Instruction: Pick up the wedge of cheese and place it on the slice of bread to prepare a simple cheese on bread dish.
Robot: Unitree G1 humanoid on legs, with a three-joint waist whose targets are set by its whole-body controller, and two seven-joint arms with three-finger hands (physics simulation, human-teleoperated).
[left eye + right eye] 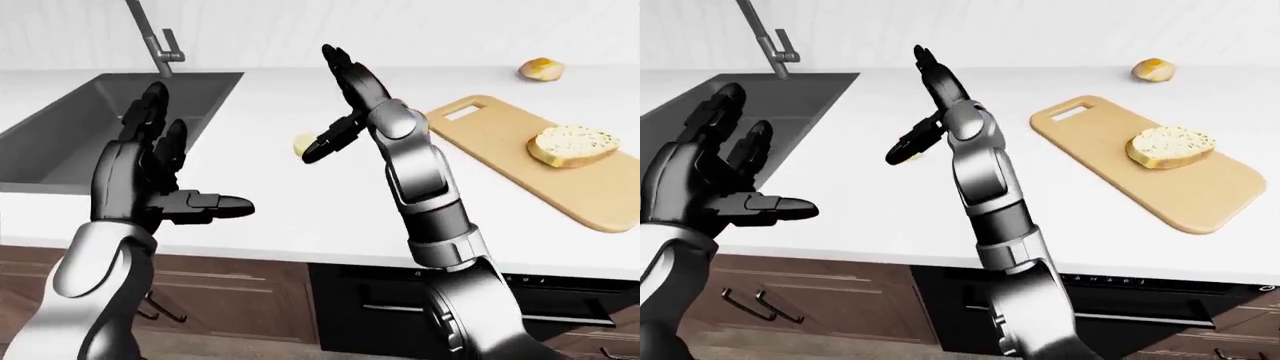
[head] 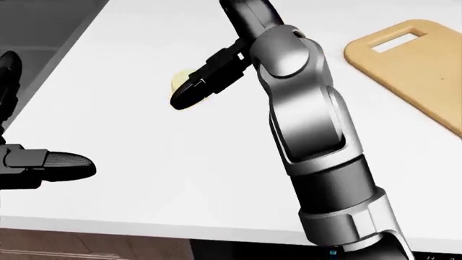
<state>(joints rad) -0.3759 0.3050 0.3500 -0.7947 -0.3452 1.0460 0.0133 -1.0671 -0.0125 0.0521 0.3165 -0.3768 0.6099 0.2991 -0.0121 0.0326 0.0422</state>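
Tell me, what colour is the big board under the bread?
Light tan wood, seen best in the right-eye view: cutting board under the bread.

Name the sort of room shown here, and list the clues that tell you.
Most likely a kitchen: a sink with a tap set into a white counter, a wooden cutting board holding a slice of bread, and drawers below.

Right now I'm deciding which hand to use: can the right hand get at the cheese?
Probably yes. The right hand hangs open just above the cheese on the bare counter, with nothing between them.
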